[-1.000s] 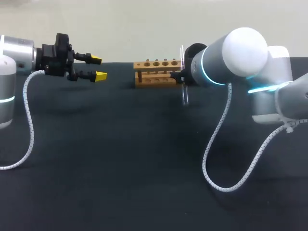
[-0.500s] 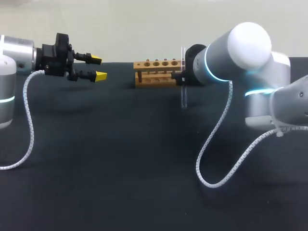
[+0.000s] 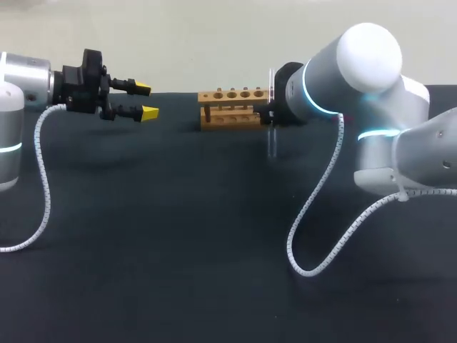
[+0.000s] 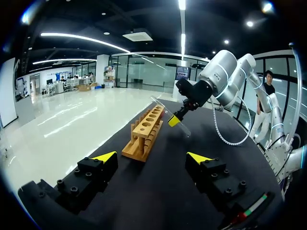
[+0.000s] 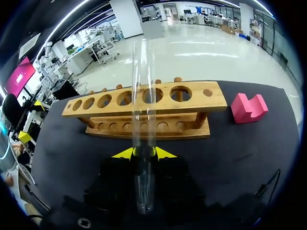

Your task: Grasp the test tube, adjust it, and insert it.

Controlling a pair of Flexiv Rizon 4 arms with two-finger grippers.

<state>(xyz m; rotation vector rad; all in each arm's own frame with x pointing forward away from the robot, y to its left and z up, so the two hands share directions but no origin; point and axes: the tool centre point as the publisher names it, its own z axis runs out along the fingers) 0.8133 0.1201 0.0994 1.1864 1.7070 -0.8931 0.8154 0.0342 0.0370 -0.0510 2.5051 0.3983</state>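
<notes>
Test tube (image 3: 272,143) slants, upper middle of frame, clamped between my right jaws beside the wooden rack (image 3: 230,107); my left jaws gape wide.

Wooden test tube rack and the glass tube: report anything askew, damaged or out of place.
Nothing stands out. The light wooden rack stands level and intact, its holes empty. The clear glass test tube looks whole, clamped in the right end effector near the rack's end, not yet inserted.

The clear glass tube (image 3: 272,139) is held tilted off the table, gripped mid-length by the right gripper (image 5: 144,152), just beside the right end of the wooden rack (image 3: 230,108).
</notes>
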